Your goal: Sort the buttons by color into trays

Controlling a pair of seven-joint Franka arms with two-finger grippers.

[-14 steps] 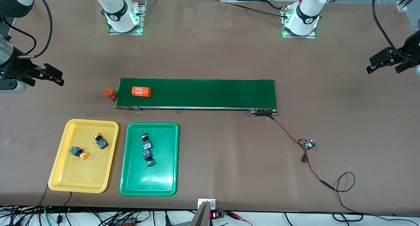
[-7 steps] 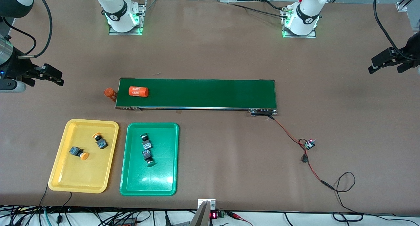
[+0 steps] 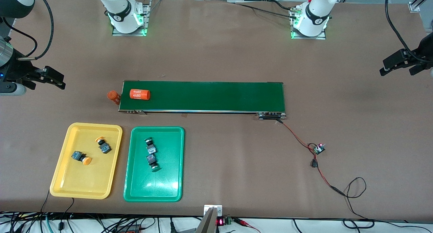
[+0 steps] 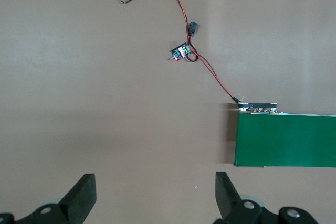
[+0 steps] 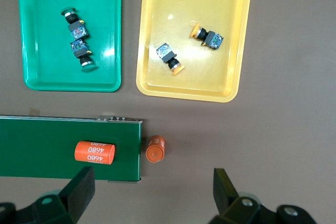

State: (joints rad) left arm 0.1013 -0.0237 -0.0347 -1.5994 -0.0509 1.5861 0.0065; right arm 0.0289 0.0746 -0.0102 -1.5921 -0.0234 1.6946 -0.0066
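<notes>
Moved: orange cylinder is lying closer to the belt end at the right arm's side than before.
Buttons: two orange in yellow tray, two green in green tray.
Hidden: green caps hard to make out.
Right gripper: jaws spread, waiting.
Left gripper: jaws spread, waiting.

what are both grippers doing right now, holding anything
Left gripper: jaws open, empty, over bare table.
Right gripper: jaws open, empty, over the conveyor belt's end.

Glossy plastic green tray (glare spots show); matt brown table; matt green conveyor belt.
</notes>
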